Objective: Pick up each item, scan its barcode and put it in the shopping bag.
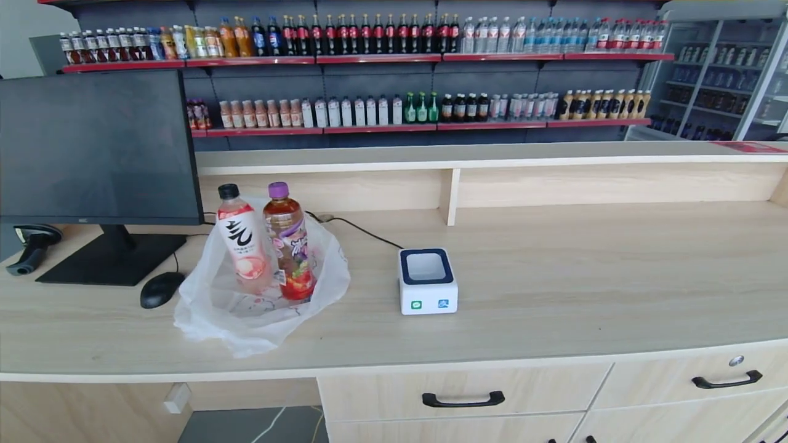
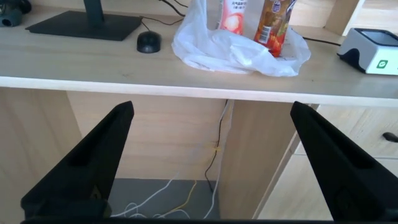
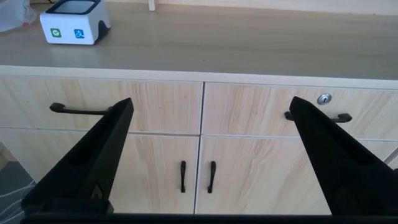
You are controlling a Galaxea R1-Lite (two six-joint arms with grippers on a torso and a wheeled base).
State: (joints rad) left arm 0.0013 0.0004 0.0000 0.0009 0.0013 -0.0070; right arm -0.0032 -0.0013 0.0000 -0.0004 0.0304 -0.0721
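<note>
**Both grippers open higher than the countertop; two bottles stand in the bag**

The left gripper [image 2: 211,109] sits with its two black fingers spread wide apart. It is higher than the countertop and faces the counter's front panel. The shopping bag [image 2: 217,50], thin white plastic with its mouth slumped open, lies on the counter [image 1: 554,277] beyond those fingers, well apart from them.

The right gripper [image 3: 211,106] is likewise spread wide and faces the drawer fronts under the counter. The barcode scanner [image 1: 427,282], a small white box with a dark-framed window on top, stands on the surface beyond it and off to its left.

From the scanner, the bag lies near on the robot's left, not touching it. Two bottles stand upright inside the bag, side by side. The purple-capped bottle [image 1: 289,252] is the closer to the scanner, and the black-capped bottle [image 1: 242,246] with a pink label is just beyond it.

Farther left of the scanner, past the bag, are a black mouse [image 1: 161,289], a monitor [image 1: 98,147] on its stand and a handheld scanner [image 1: 31,246].
</note>
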